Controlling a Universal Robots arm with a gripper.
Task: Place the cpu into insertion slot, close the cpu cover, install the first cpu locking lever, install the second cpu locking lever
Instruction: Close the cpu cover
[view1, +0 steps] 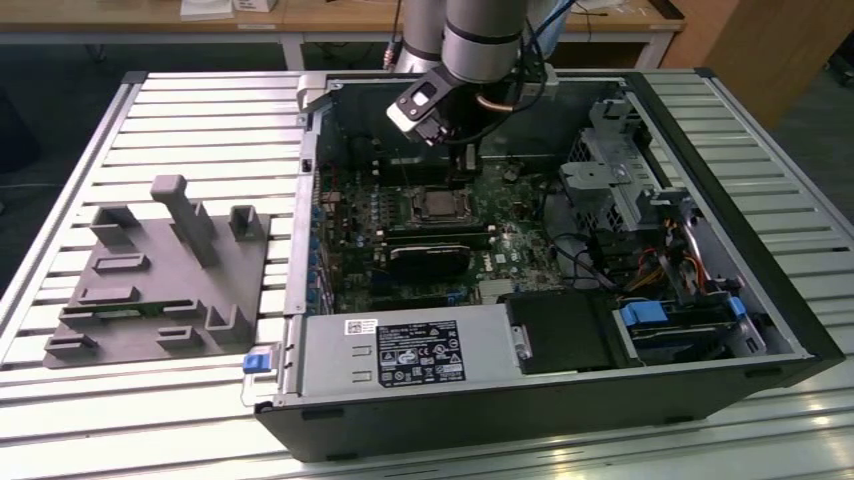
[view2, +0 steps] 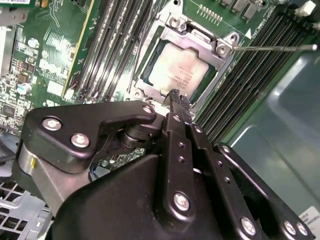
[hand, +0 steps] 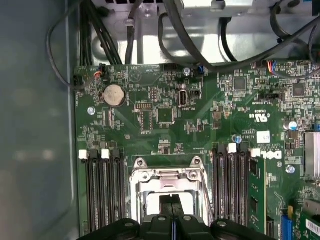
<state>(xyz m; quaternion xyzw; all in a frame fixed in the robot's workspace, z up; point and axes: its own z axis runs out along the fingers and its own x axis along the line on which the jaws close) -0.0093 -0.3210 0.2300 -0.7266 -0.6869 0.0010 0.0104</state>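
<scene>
Second wrist view, closed tool (view2: 178, 100) over cpu (view2: 177, 70), cpu cover (view2: 200, 42) down

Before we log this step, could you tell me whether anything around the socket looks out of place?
A thin lever sticks out from a corner of the cover across the memory slots, unlatched; the cover lies over the cpu.

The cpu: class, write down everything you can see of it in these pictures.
The cpu is a small flat square chip with a pale silver-grey metal top bearing faint print. It lies flat in the insertion slot, framed by the silver cpu cover, between rows of black memory slots on the green motherboard. The closed tool hangs at one edge; whether it touches is unclear.
</scene>
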